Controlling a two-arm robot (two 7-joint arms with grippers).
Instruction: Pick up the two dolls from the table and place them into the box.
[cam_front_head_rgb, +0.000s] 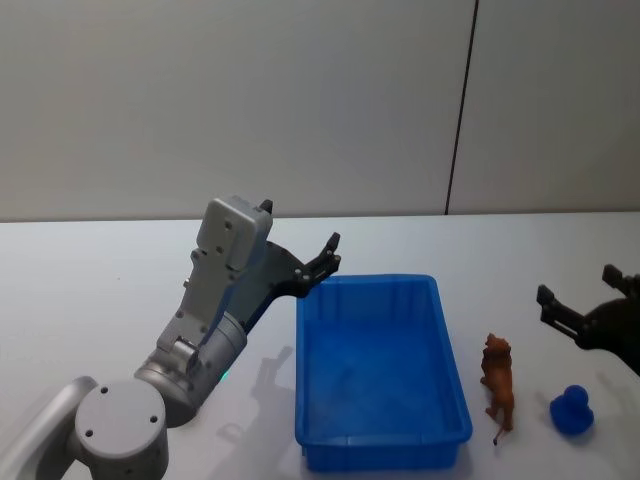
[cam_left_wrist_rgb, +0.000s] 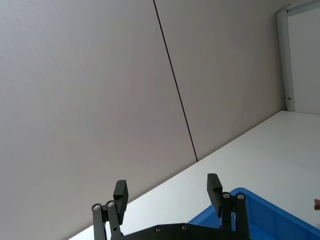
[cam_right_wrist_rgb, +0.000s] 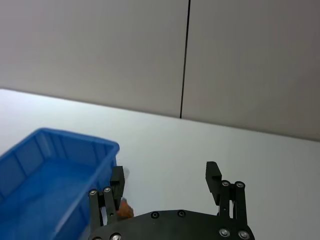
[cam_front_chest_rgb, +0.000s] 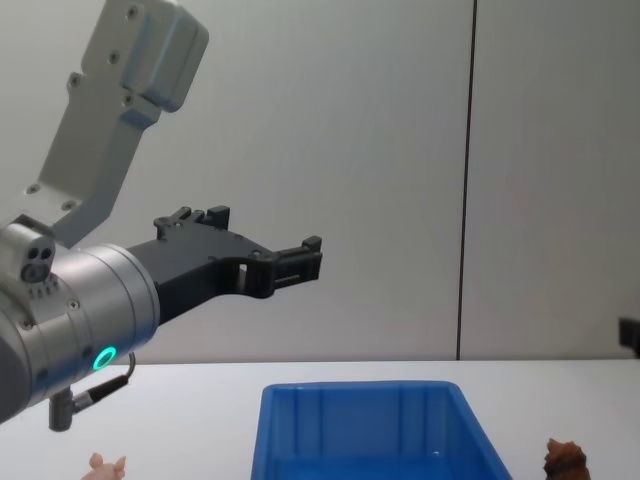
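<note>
The blue box (cam_front_head_rgb: 380, 372) stands mid-table, and nothing shows inside it; it also appears as box (cam_front_chest_rgb: 368, 432), box (cam_left_wrist_rgb: 262, 216) and box (cam_right_wrist_rgb: 47, 172). A shaggy brown doll (cam_front_head_rgb: 498, 386) stands on the table (cam_front_head_rgb: 90, 300) just right of the box, seen again as brown doll (cam_front_chest_rgb: 565, 459). The pale pink doll (cam_front_chest_rgb: 106, 465) sits on the table left of the box, under my left arm. My left gripper (cam_front_head_rgb: 326, 258) hangs open and empty above the box's far left corner, shown too as left gripper (cam_front_chest_rgb: 300, 262) and left gripper (cam_left_wrist_rgb: 167, 192). My right gripper (cam_front_head_rgb: 588, 318) is open and empty, right of the brown doll; its own camera shows right gripper (cam_right_wrist_rgb: 165, 179).
A small blue toy (cam_front_head_rgb: 572, 411) lies near the table's front right, beside the brown doll and below my right gripper. A grey panelled wall (cam_front_head_rgb: 300, 100) runs behind the table. Bare tabletop stretches behind the box and at the far left.
</note>
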